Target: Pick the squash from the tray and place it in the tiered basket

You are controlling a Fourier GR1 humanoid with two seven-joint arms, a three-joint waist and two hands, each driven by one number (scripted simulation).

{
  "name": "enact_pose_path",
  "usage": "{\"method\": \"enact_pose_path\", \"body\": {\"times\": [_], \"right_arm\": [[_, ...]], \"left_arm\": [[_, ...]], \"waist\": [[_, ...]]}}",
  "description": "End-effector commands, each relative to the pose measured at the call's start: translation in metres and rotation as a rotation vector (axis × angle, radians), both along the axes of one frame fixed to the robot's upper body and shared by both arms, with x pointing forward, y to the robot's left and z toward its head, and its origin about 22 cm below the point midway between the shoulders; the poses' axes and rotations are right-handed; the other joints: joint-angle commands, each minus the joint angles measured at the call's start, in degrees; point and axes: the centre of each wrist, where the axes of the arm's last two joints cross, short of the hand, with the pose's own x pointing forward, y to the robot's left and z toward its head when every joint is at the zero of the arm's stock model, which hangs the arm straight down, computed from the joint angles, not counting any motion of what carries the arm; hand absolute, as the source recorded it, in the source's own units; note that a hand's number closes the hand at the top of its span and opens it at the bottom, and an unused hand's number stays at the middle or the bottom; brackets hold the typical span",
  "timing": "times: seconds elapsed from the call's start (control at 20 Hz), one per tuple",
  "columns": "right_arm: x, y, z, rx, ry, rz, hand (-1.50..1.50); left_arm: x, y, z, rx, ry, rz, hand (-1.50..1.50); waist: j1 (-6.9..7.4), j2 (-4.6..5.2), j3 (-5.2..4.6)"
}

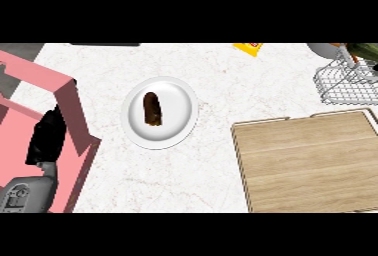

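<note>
Eyes to the tray [310, 165] first, at four o'clock in the head view: its wooden floor shows bare, and nothing green or yellow rests on it. So the pick looks done, going by how things lie.

Up at two o'clock stands the wire tiered basket [343, 87], just beyond the tray's far corner. At the frame's edge near one o'clock, right above the basket's wires, there is a dark olive shape with a touch of orange beside it. That may well be the squash [364, 50], but it is cut off by the edge and I cannot say whether it sits in a tier or hangs over it. If it is the squash, the task is at its last step or already complete; what could be left is the letting go and the arm coming clear.

Now the hands. The right hand shows nowhere in this view, so nothing can be said of its grasp. The left hand [46, 137] is at nine o'clock, black against the pink stand [29, 70], with its grey forearm entering at seven o'clock. The fingers lie long and relaxed toward twelve, released, grasping nothing.

Mid-counter at eleven o'clock from centre, a white plate [184, 95] carries a brown pastry [152, 108], well apart from the tray.
</note>
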Motion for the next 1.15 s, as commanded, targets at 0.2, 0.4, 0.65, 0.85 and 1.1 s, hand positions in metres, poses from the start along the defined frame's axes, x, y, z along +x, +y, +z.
{"method": "enact_pose_path", "body": {"times": [0.2, 0.4, 0.65, 0.85, 1.1], "right_arm": [[-0.027, -0.044, 0.066, 0.08, -0.198, -0.113, -1.5], [-0.053, -0.074, 0.068, 0.183, -0.13, -0.151, -1.5], [-0.104, -0.12, 0.068, 0.257, -0.074, -0.174, -1.5], [-0.157, -0.155, 0.072, 0.29, -0.081, -0.168, -1.5], [-0.198, -0.177, 0.055, 0.359, -0.141, -0.129, -1.5]], "left_arm": [[-0.003, 0.0, -0.004, -0.007, 0.014, -0.005, 0.0], [0.0, -0.005, -0.011, -0.006, 0.004, 0.031, 0.0], [-0.004, -0.008, 0.008, -0.006, 0.01, 0.024, 0.0], [-0.008, 0.011, 0.0, 0.013, 0.004, 0.02, 0.0], [-0.012, 0.015, -0.007, -0.004, 0.02, 0.005, 0.0]], "waist": [[0.16, 0.03, -0.07], [-1.22, -0.23, -0.12], [-1.17, -0.43, -0.04], [-1.12, -0.15, 0.05], [-1.27, -0.08, 0.14]]}}
